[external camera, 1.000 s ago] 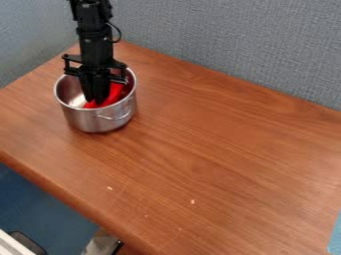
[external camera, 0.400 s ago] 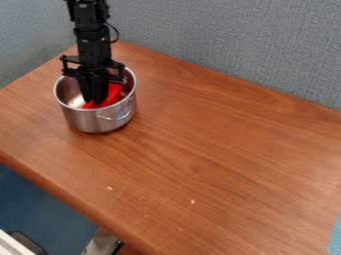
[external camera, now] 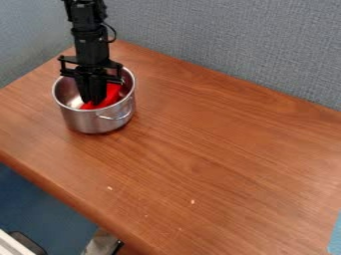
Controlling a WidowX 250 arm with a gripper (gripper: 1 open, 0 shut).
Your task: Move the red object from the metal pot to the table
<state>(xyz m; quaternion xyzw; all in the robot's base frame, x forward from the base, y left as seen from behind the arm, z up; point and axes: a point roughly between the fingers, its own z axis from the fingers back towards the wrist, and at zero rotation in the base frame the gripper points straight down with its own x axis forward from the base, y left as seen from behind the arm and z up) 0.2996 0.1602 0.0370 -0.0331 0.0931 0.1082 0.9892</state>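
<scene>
Camera: jaws nearly shut on red object (external camera: pixel 112 95) inside metal pot (external camera: pixel 83 118).

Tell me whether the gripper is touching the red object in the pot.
Touching: the camera view shows the gripper down inside the metal pot, closed on the red object.

One fixed view only. The camera sits high, off the near corner of the counter (external camera: pixel 200 139), and looks down at a slant across the wooden top toward a grey-blue textured wall (external camera: pixel 253 40). It stands well back: most of the counter fits in frame, its rounded near edge running along the lower left. The metal pot (external camera: pixel 91 108) lies in the upper left, far from the lens. The arm (external camera: pixel 88 30) enters from the top edge.
</scene>
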